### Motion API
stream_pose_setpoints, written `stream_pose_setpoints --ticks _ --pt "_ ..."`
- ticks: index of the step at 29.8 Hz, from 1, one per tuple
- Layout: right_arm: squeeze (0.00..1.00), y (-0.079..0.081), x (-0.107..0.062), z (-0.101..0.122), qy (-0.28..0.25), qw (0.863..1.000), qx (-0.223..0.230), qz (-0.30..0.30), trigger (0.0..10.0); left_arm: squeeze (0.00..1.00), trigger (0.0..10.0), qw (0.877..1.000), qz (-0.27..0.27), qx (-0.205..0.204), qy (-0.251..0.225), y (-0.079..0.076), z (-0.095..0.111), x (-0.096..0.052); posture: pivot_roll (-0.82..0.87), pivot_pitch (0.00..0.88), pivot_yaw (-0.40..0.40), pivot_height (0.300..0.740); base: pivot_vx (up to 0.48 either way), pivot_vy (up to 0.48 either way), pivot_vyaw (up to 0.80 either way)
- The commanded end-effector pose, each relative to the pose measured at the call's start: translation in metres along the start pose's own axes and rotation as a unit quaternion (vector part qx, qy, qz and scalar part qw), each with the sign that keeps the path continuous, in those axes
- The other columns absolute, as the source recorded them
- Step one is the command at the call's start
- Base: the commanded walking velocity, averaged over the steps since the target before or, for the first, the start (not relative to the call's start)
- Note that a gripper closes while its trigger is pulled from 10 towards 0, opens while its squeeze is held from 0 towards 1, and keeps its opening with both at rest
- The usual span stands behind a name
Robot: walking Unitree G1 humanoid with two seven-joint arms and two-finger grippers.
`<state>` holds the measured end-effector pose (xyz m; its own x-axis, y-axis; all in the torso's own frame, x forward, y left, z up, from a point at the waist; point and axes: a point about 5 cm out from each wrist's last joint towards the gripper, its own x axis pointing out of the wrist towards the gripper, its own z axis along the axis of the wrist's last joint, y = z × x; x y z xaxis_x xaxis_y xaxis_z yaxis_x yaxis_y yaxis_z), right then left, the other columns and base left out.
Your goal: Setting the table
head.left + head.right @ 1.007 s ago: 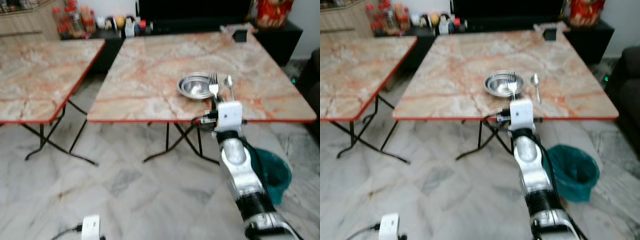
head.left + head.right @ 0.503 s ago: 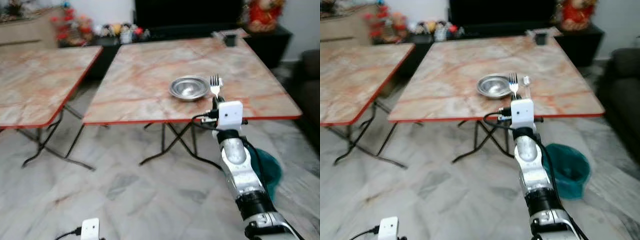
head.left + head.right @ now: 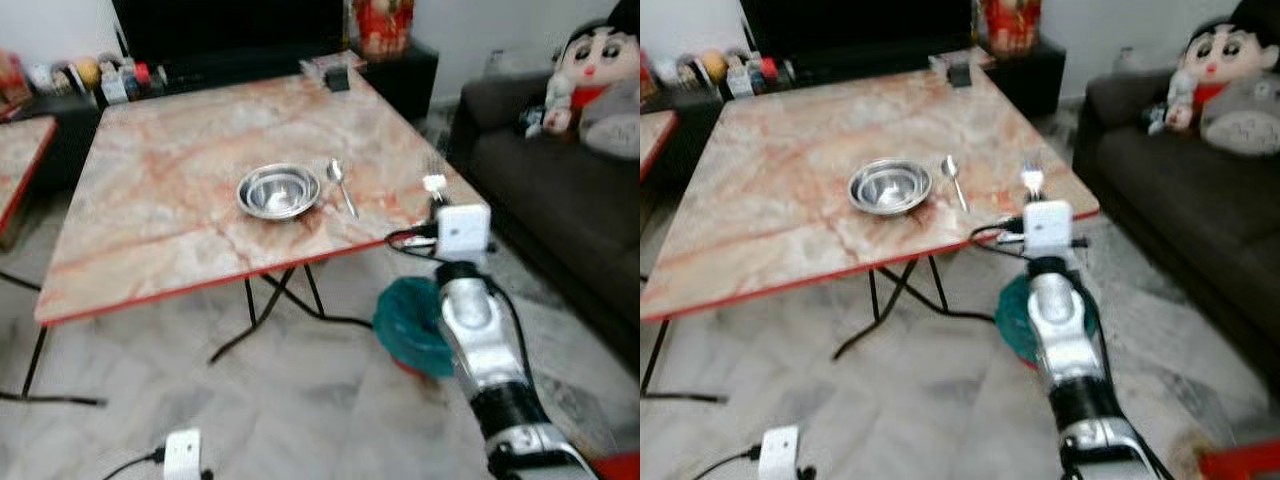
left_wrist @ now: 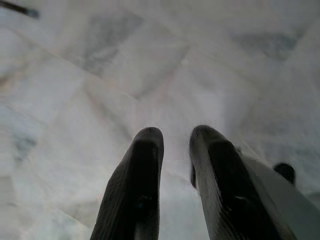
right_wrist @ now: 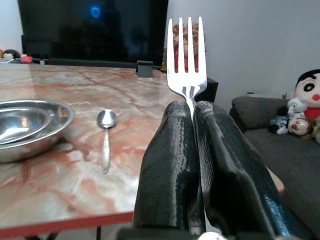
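A steel bowl (image 3: pixel 279 190) sits on the marble table (image 3: pixel 150 200), with a spoon (image 3: pixel 342 185) lying just to its right. My right gripper (image 3: pixel 435 207) is raised at the table's near right corner, to the right of the spoon. It is shut on the handle of a fork (image 3: pixel 434 184), which stands upright with its tines up. In the right wrist view the fork (image 5: pixel 187 65) rises from between the black fingers (image 5: pixel 170 165), with the spoon (image 5: pixel 106 134) and bowl (image 5: pixel 25 127) beyond. My left gripper (image 4: pixel 175 150) hangs over the floor, its fingers slightly apart and holding nothing.
A teal bin (image 3: pixel 410 325) stands on the floor under the table's right corner. A dark sofa (image 3: pixel 560 210) with a plush doll (image 3: pixel 590 70) runs along the right. The white camera on my left wrist is held above the floor. A TV cabinet (image 3: pixel 230 70) stands behind the table.
The camera has swung right, so the second table has almost left the view and the sofa has come in. The fork, still gripped, now stands right of the spoon by the table corner.
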<state>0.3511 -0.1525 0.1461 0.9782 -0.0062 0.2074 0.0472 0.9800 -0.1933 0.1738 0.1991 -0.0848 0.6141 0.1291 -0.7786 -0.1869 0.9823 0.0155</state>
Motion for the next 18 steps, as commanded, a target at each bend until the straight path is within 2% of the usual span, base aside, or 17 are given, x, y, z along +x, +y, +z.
stream_pose_setpoints --ticks 1,18 --pt "0.00 -0.0083 0.0016 0.0019 -0.004 1.000 -0.004 -0.014 10.0 0.00 10.0 1.000 0.001 -0.008 0.003 -0.0031 -0.0023 -0.0003 -0.02 0.025 0.059 0.740 0.289 0.000 0.00" --pt "0.00 -0.0066 0.0021 0.0028 -0.008 1.000 -0.006 -0.010 10.0 0.00 10.0 1.000 0.001 -0.007 0.006 -0.0028 -0.0041 -0.0008 -0.02 0.023 0.058 0.740 0.288 0.000 0.00"
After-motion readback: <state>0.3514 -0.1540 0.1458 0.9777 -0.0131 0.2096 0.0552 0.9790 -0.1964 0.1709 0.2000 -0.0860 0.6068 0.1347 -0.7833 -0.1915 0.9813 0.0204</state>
